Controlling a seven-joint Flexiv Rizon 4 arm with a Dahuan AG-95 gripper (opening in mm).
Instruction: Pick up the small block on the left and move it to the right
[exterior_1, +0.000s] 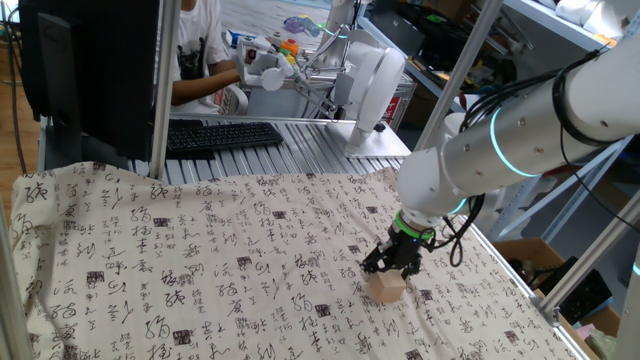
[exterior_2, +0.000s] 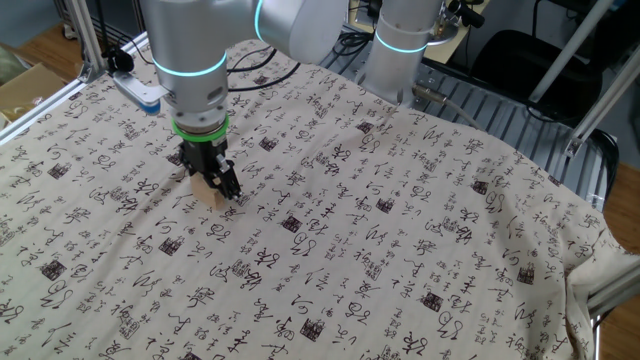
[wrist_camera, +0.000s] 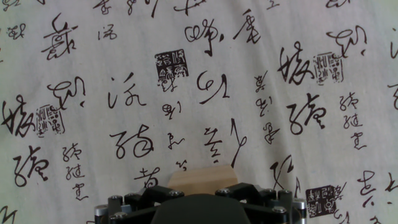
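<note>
Two high fixed views from opposite table sides, hand view close, straight down

1. The small block (exterior_1: 388, 287) is a plain light tan wooden cube with no markings on the faces that show.
2. It sits flat and upright on the printed cloth, not tilted.
3. In one fixed view it lies toward 5 o'clock from the picture's middle; in the other fixed view (exterior_2: 206, 191) toward 9 o'clock.
4. In the hand view only its top edge (wrist_camera: 203, 178) shows, at 6 o'clock.
</note>
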